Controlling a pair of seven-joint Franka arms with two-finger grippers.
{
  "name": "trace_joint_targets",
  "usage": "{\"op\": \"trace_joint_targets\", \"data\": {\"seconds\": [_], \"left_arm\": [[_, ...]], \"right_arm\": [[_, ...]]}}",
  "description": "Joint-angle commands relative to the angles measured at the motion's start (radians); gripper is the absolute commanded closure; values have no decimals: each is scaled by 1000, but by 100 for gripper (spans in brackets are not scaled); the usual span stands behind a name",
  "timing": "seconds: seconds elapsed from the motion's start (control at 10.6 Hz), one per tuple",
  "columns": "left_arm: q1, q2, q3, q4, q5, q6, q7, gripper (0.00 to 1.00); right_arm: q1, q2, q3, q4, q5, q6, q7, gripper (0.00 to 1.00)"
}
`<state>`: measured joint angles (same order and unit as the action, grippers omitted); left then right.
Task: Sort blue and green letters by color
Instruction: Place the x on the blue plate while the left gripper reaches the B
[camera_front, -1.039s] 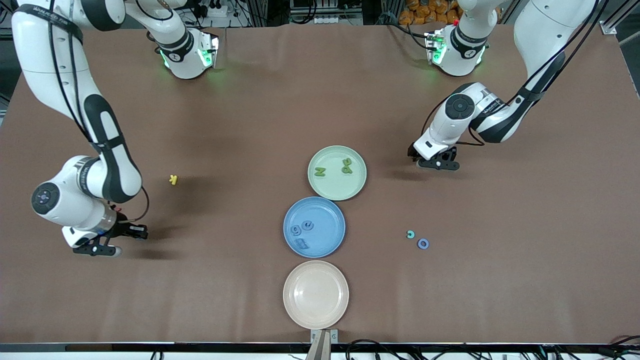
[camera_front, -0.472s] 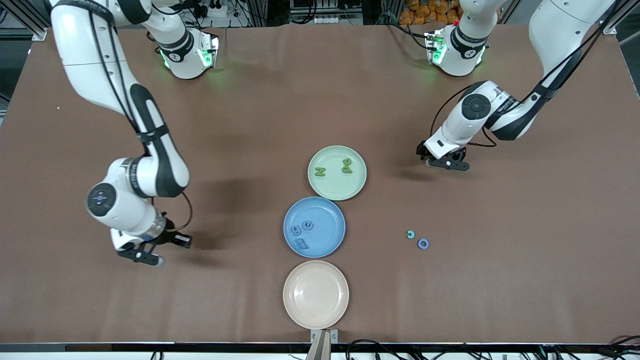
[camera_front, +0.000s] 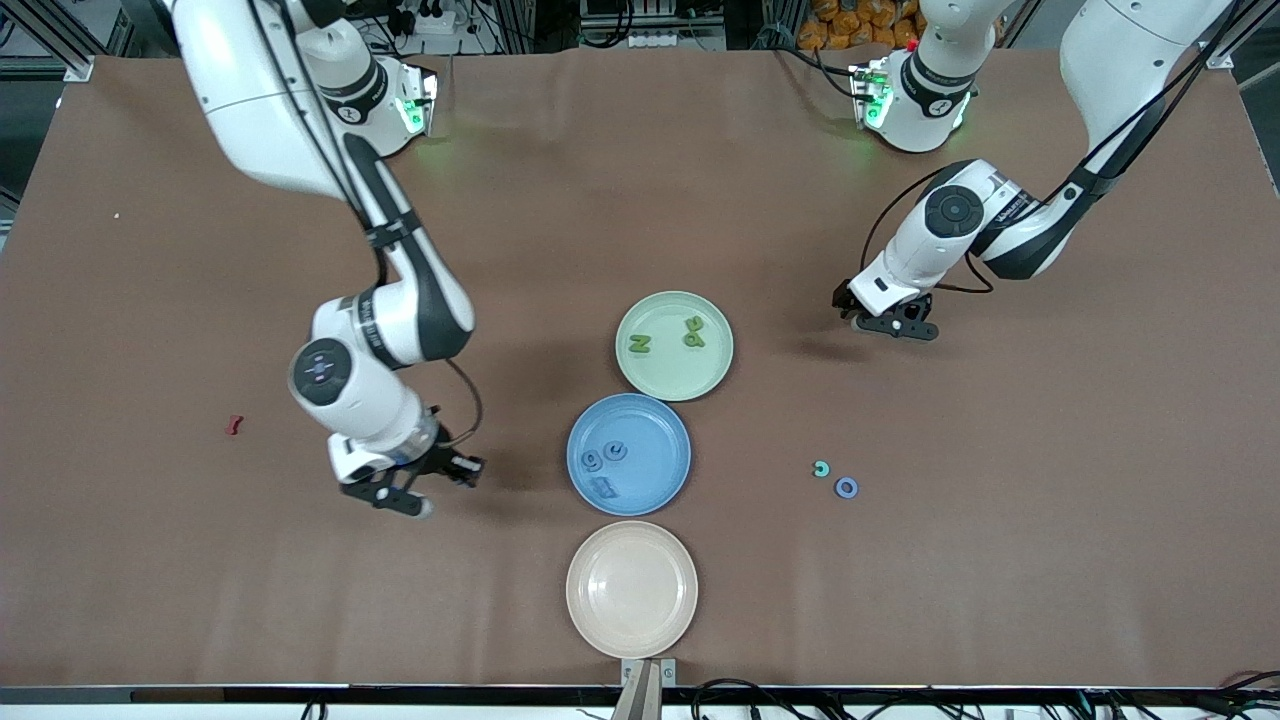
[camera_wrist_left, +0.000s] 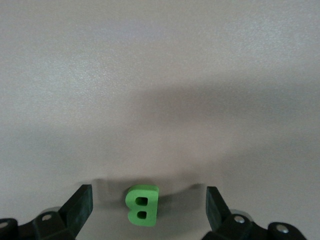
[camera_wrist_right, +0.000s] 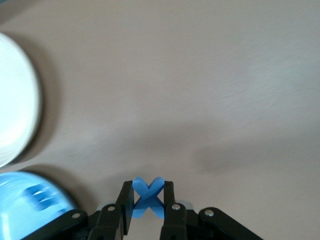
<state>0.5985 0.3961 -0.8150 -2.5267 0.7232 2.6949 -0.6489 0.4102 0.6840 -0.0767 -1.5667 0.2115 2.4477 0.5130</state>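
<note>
My right gripper (camera_front: 405, 494) is shut on a blue X (camera_wrist_right: 148, 197) and hangs over the table beside the blue plate (camera_front: 655, 435), toward the right arm's end. That plate holds three blue letters (camera_front: 604, 458). Two green letters (camera_front: 640, 344) lie on the green plate (camera_front: 672, 378). My left gripper (camera_front: 890, 325) is open and low, with a green B (camera_wrist_left: 142, 204) flat on the table between its fingers (camera_wrist_left: 80, 200), touching neither. The B is hidden in the front view. A teal-green C (camera_front: 821, 468) and a blue O (camera_front: 846, 487) lie together on the table toward the left arm's end.
An empty beige plate (camera_front: 631, 588) stands nearest the front camera, in line with the other two plates. A small red letter (camera_front: 234, 424) lies on the table toward the right arm's end. The right arm's forearm (camera_front: 400, 300) crosses the table there.
The right arm has swept from its end of the table toward the blue plate with the X in its grip, uncovering the red letter and covering the yellow K. The left gripper shifted slightly.
</note>
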Motion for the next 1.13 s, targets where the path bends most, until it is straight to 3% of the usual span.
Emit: {"op": "trace_joint_targets", "data": {"seconds": [0.0,0.47,0.57,0.66,0.76,0.85,1.04], "left_arm": [[6,-14,-12,-12,22,-17,-2,0],[-5,1,-12,-9,22,-18,-5,0],[-11,9,-12,-6,22,-18,-6,0],[-14,10,-12,-6,22,-18,-6,0],[-14,10,-12,-6,22,-18,-5,0],[-14,10,-12,-6,22,-18,-5,0],[-16,10,-12,-6,22,-21,-3,0]], "right_arm": [[96,22,5,63,12,-6,125,90],[228,89,9,126,8,-1,188,89],[245,92,9,128,6,2,209,83],[255,97,9,138,6,5,216,69],[257,97,9,149,6,5,228,42],[257,97,9,149,2,4,216,0],[252,92,2,149,-7,-6,190,0]]}}
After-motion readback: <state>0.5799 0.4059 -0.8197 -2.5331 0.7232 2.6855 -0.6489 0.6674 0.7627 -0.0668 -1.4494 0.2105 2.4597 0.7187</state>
